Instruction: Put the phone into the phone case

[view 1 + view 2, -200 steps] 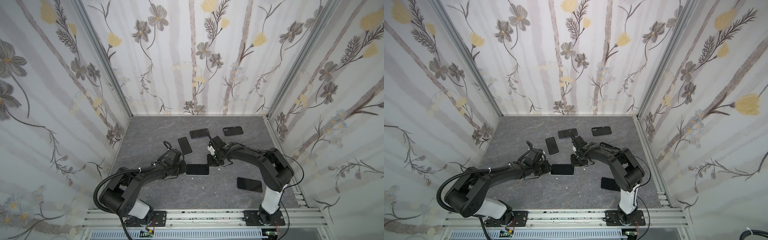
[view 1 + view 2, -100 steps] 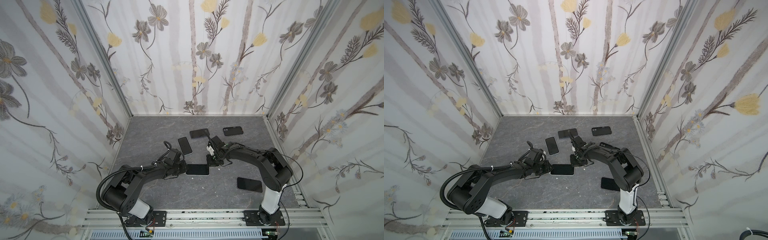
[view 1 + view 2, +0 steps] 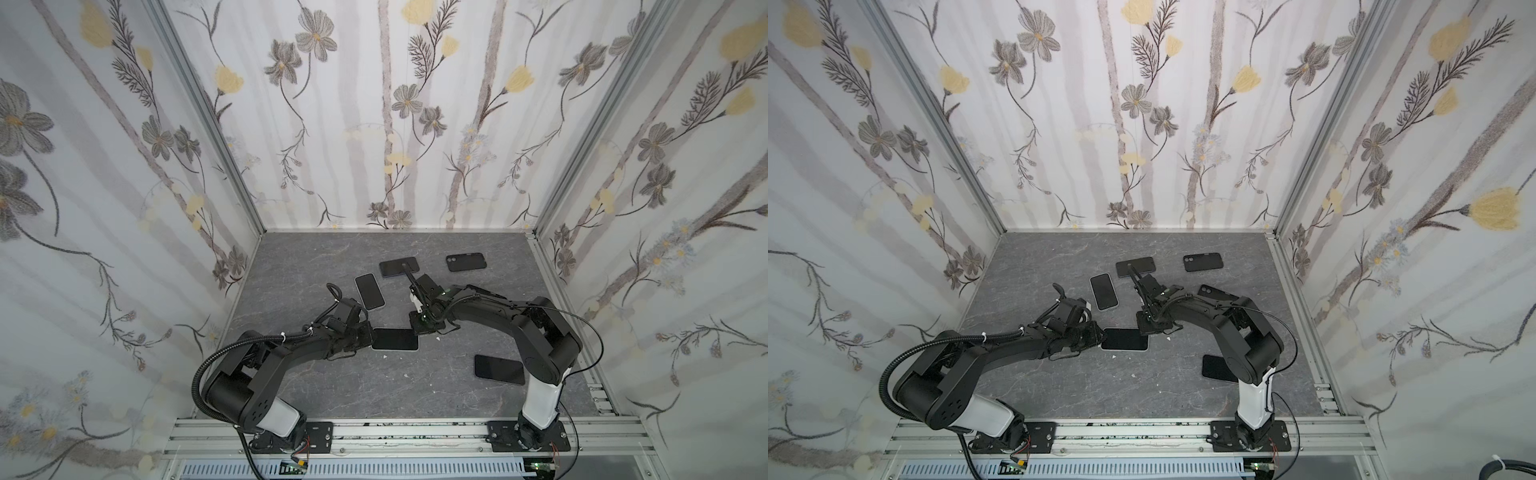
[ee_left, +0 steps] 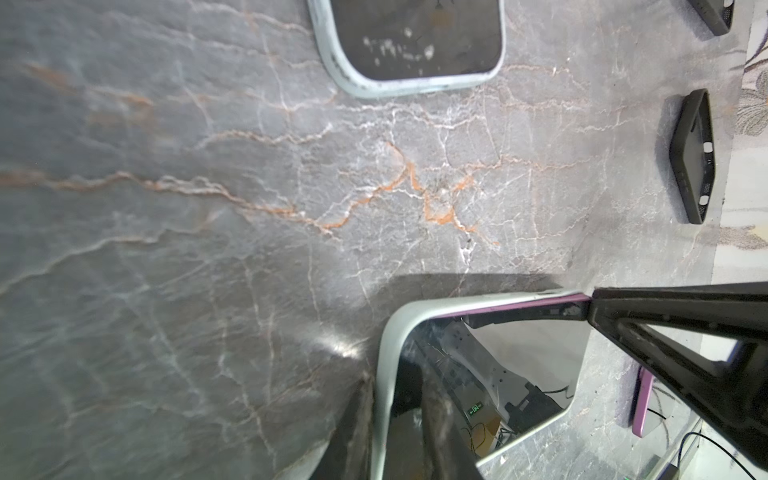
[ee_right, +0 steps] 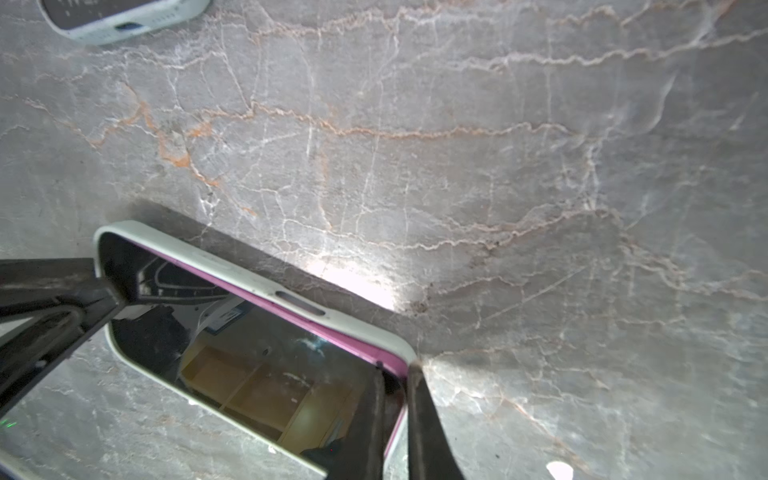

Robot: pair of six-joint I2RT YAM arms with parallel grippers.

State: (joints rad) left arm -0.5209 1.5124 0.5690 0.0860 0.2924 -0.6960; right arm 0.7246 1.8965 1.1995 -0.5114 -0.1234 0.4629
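A pink phone (image 3: 395, 338) lies screen up in a pale phone case (image 4: 388, 332) at the middle of the floor. Its pink edge (image 5: 332, 332) shows above the case's rim along one long side. My left gripper (image 3: 370, 336) is part open astride the case's left end, one finger (image 4: 436, 415) over the screen and the other outside the rim. At the far right corner my right gripper (image 3: 417, 328) is shut on the case's rim, its fingers (image 5: 419, 399) straddling the wall. In each wrist view the opposite arm's gripper shows at the phone's other end.
A pale-rimmed phone (image 3: 369, 291) and a dark phone (image 3: 398, 267) lie behind the arms. A black case (image 3: 466, 262) sits at the back right, another (image 3: 1214, 293) lies under the right arm. A dark phone (image 3: 498, 369) lies at the front right. White crumbs (image 3: 385, 356) dot the floor.
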